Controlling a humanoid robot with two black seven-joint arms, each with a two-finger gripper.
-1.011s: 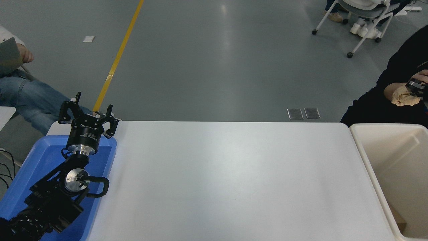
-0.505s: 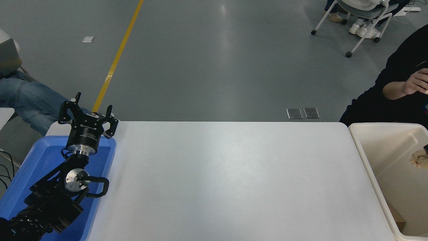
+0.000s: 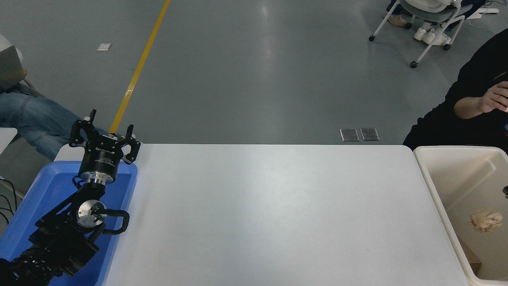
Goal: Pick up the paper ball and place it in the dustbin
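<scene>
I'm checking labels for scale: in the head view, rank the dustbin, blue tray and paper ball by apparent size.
1. dustbin, though cut off by the frame.
2. blue tray, partly hidden, so these two are unsure.
3. paper ball, clearly smallest.

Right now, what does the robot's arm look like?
The left arm is black and chunky, with round silver metal discs at its joints and a black cable looping out beside it. Its tool sits on a black cylinder with small white lettering and ends in thin black fingers like claws. Only a tiny dark bit of the right arm shows at the picture's right edge.
</scene>
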